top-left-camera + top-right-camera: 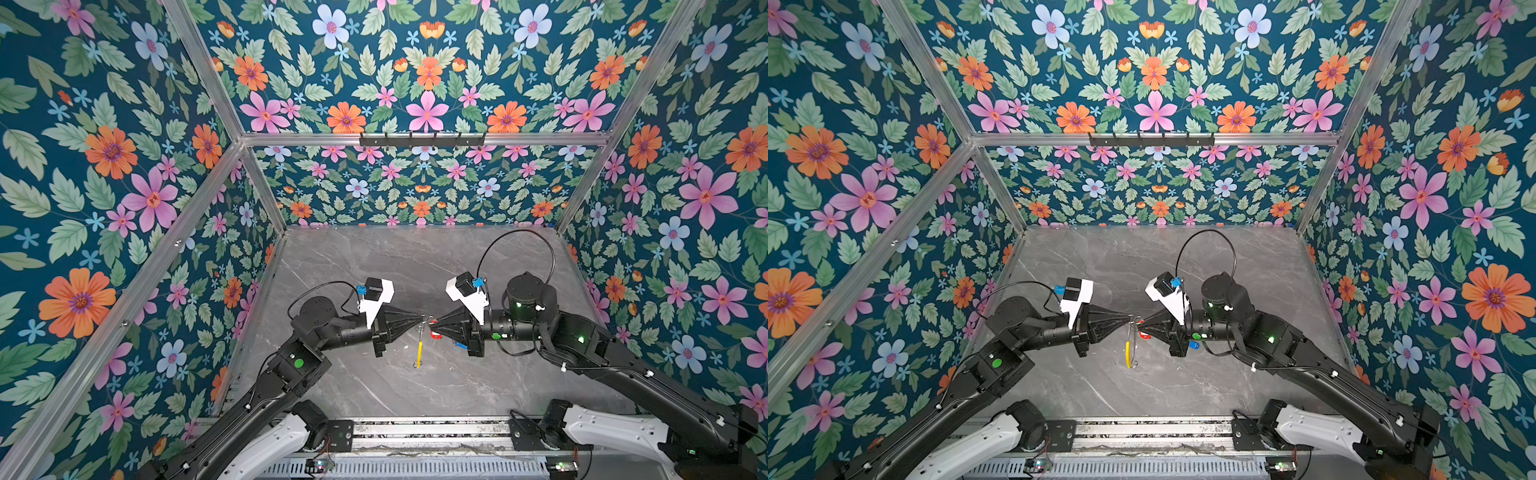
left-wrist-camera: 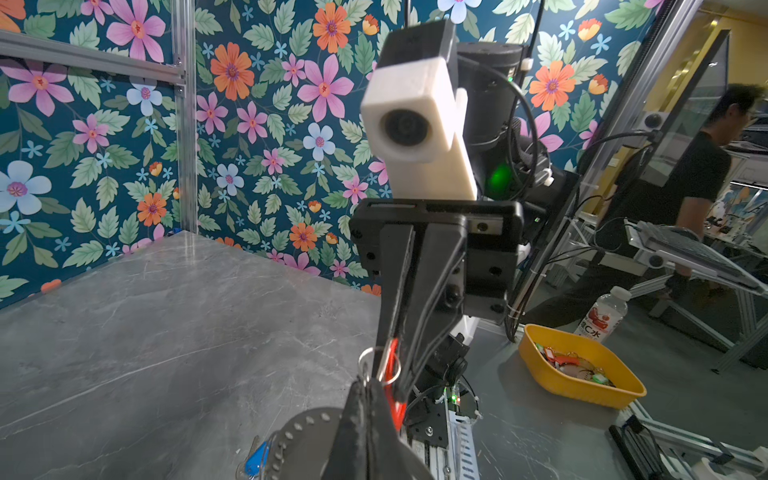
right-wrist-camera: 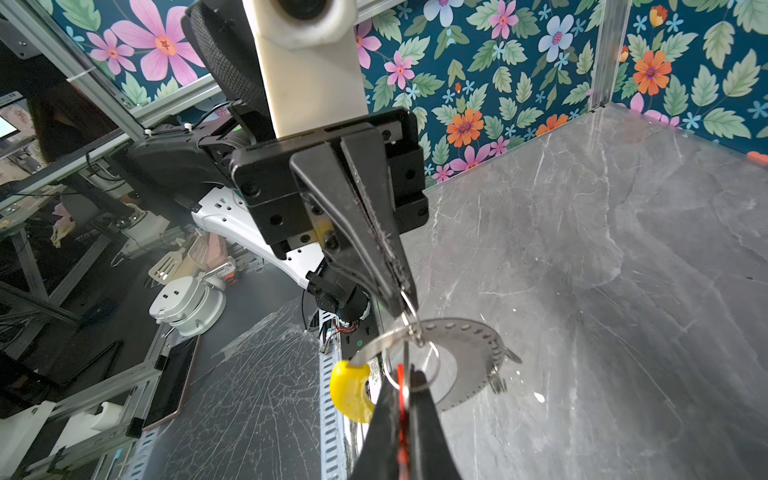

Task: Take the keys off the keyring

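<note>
Left claw [image 1: 422, 319] clenched on thin grey keyring [image 1: 419, 351], right claw [image 1: 432, 332] on red-tagged key [image 3: 400, 415]; marble table [image 1: 374, 270], floral walls [image 1: 415, 187]; keyring hangs edge-on, yellow arc low.

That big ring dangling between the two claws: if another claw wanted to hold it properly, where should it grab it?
Probably the yellow arc of the keyring: its thickest part, hanging low, away from the cluster of small split rings, the left gripper and the right gripper. The ring hangs edge-on in both top views, so approach from below, jaws closing across its flat faces.
</note>
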Controlling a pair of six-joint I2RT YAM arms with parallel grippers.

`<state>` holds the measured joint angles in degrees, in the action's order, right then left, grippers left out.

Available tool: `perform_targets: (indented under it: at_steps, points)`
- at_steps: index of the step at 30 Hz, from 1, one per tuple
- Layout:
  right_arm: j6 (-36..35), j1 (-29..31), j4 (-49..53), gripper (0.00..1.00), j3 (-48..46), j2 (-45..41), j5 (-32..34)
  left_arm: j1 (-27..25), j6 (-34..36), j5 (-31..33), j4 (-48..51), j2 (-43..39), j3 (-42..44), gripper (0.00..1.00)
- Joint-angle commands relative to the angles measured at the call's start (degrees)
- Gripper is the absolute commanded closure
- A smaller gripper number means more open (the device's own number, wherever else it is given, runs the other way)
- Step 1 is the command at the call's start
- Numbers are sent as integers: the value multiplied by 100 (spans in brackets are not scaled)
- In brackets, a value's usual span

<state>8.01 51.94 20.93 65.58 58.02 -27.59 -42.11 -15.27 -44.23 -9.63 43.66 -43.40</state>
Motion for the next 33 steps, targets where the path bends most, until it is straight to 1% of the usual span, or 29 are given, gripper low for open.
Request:
perform_targets:
  at_steps: [1,13,18,20,22,23,25,26,28,30,31,33]
  points:
    - [-28,-83,130,100,113,27,29,-4,209,139,20,-42,-28,100]
    - [-165,-219,537,100,548,243,5,-7,414,266,198,-108,7,100]
    - [-388,-234,1163,100,821,417,-449,-13,438,433,207,-172,-2,100]
    - [-396,-237,1216,100,754,443,-607,-8,438,442,168,-208,7,100]
    - [-359,-235,1181,100,638,393,-625,-13,428,390,145,-216,7,100]
    - [-330,-237,1124,96,556,337,-578,-10,417,365,124,-219,15,100]
    - [-314,-237,1082,84,483,269,-481,-12,402,324,89,-233,35,100]
    - [-288,-236,1036,81,458,239,-432,-9,385,305,59,-229,43,100]
    - [-240,-237,949,83,410,227,-446,-9,358,262,32,-223,45,100]
    - [-196,-237,874,92,384,243,-449,-9,332,218,6,-225,51,100]
    - [-195,-237,844,93,377,249,-457,-11,328,209,5,-220,47,100]
    - [-194,-238,796,92,368,279,-449,-12,331,204,14,-243,59,100]
